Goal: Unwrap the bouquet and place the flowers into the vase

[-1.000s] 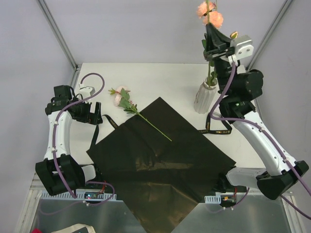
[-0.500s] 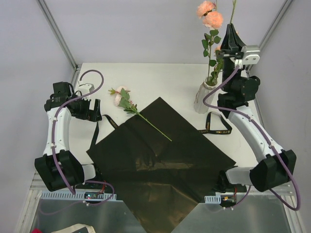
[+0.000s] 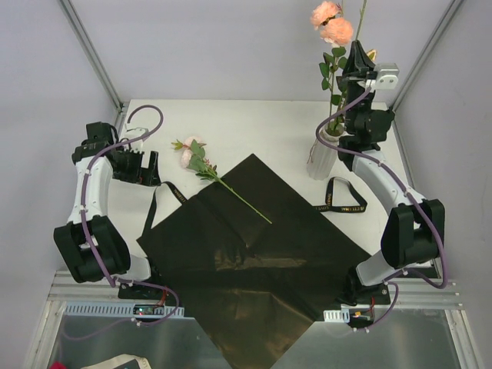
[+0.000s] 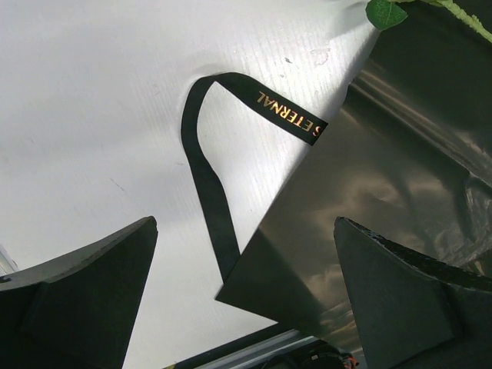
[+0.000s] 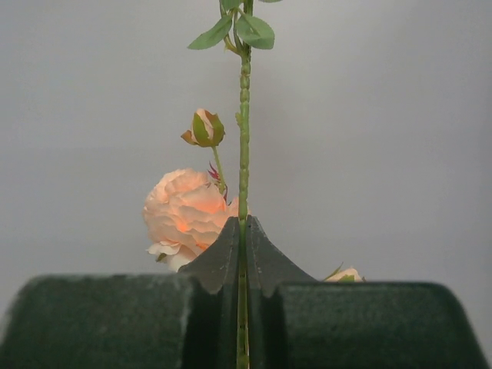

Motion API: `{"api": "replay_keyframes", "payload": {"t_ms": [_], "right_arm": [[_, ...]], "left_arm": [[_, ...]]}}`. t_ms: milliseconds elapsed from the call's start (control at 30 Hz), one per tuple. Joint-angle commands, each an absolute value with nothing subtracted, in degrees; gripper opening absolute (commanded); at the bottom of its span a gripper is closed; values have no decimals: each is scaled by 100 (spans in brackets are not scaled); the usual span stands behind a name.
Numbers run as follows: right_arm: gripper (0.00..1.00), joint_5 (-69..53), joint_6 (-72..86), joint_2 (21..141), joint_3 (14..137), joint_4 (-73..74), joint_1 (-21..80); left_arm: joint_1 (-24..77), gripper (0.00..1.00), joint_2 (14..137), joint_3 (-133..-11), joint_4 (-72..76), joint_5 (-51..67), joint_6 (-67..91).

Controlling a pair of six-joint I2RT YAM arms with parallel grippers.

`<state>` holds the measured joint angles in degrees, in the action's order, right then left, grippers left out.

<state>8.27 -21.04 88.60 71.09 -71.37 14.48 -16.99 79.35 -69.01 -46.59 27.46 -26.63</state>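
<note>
The white ribbed vase (image 3: 322,158) stands at the table's back right with peach-pink flowers (image 3: 332,23) rising from it. My right gripper (image 3: 356,60) is high above the vase, shut on a thin green stem (image 5: 244,115). A rose bloom (image 5: 188,215) and a bud show just behind its fingers. One more rose (image 3: 201,163) lies on the table, its stem across the corner of the spread black sheet (image 3: 254,254). My left gripper (image 3: 141,167) hangs open over the sheet's left corner (image 4: 369,169) and a black ribbon (image 4: 204,161), holding nothing.
A second loop of gold-lettered ribbon (image 3: 342,201) lies right of the sheet, near the vase. The sheet covers the table's middle and hangs over the near edge. Metal frame posts (image 3: 92,54) stand at the back corners.
The right arm has folded back and upright, carrying the gripped stem rightward beside the flowers in the vase. The left arm has shifted only slightly.
</note>
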Motion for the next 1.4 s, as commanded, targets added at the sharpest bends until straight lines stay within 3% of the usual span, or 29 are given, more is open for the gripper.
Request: {"api": "replay_keyframes", "payload": {"t_ms": [0,833,1133,1167,1300,1367], "right_arm": [[0,686,-1828,8842,7252,-8305,1301],[0,334,-2127,9044,6794,-8772,1248],[1,641,-2268,8184,5635,-8771,1441],[6,685,-2268,8070,5486,-8780,1476],[10,870,-2417,7438,5037,-8780,1617],[25,844,-2452,7261,4835,-8763,1652]], "left_arm": [[-1767,99,8094,-7251,-4737,2874,-2716],[-1767,99,7892,-7339,-4913,2716,-2856],[-1767,99,7796,-7453,-4975,2777,-2830],[-1767,99,7761,-7436,-4983,2786,-2830],[-1767,99,7664,-7374,-4983,2777,-2848],[-1767,99,7594,-7330,-4983,2777,-2856]]}}
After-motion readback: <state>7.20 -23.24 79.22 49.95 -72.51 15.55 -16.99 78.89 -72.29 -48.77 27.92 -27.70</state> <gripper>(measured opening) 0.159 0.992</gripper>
